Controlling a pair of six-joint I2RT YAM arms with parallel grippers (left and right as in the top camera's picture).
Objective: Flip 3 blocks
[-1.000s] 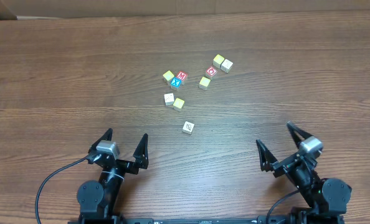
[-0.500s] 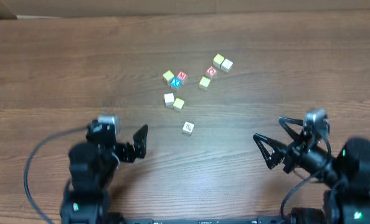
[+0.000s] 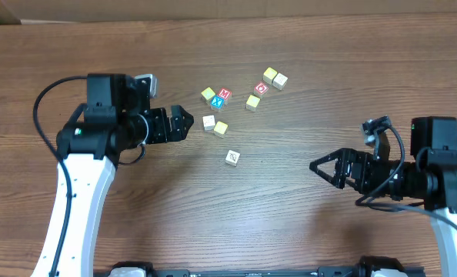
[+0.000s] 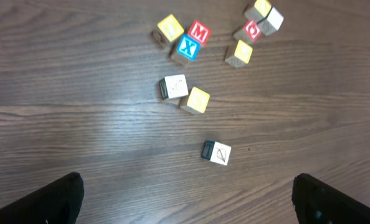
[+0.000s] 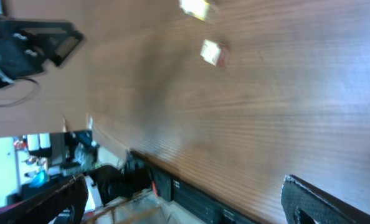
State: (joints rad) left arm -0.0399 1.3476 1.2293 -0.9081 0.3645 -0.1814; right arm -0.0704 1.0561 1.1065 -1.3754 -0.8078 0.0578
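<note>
The left gripper point(image 3: 184, 125) is observed released, jaws spread wide and nothing held, raised over the table point(image 3: 75, 46) just left of the white block point(image 3: 209, 121). The right gripper point(image 3: 326, 169) is likewise recorded as released and empty, at the right and well apart from every block. The white block is noted close against the yellow block point(image 3: 221, 128) at its near right; contact cannot be confirmed. The lone block point(image 3: 232, 158), white with a faint dark drawing on top, is found nearer, apart from that pair and between the two grippers. Farther off, a second yellow cube point(image 3: 208, 95) is set beside the M block point(image 3: 225, 94) and X block point(image 3: 218, 102), and the O block point(image 3: 261, 88) is placed further right. The right wrist view is blurred, and no detail of the blocks is legible in it.
</note>
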